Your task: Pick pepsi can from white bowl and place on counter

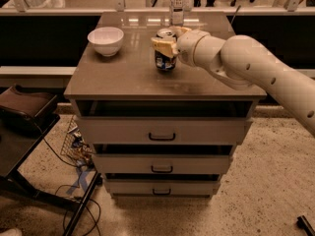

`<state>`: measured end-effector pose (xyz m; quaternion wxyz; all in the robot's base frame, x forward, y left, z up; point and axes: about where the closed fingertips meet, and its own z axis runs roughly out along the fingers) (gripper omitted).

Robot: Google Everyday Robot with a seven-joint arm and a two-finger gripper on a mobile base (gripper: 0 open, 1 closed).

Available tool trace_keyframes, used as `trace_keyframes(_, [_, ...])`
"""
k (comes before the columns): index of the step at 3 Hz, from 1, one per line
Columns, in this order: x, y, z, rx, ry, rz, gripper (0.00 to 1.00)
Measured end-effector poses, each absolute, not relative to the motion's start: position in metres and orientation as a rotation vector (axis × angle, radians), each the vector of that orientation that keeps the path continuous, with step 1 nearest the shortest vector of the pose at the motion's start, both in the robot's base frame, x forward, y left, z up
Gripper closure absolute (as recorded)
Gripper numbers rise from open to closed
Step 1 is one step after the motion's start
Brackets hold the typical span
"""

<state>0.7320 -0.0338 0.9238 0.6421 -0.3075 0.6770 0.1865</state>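
Observation:
The pepsi can [165, 63] stands upright on the counter [123, 77], right of the middle, its base on the surface. My gripper [168, 39] reaches in from the right and is open around the can's upper half, with one pale finger [163, 46] across its front and the other behind it. The white bowl [106, 40] sits empty at the counter's back left, well apart from the can.
A clear bottle with a white label [176, 4] stands at the counter's back edge, just behind the can. Three drawers [162, 136] lie below the top. A dark stand [24, 117] and cables are on the floor at left.

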Motion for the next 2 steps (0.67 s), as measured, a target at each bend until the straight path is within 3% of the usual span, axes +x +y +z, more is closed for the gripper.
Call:
trace_keyframes(1, [0.7318,-0.0313,0.9238,-0.703,1.542,0.428,0.00])
trace_keyframes(2, [0.7318,-0.0312,0.9238,-0.703,1.542,0.428,0.00])
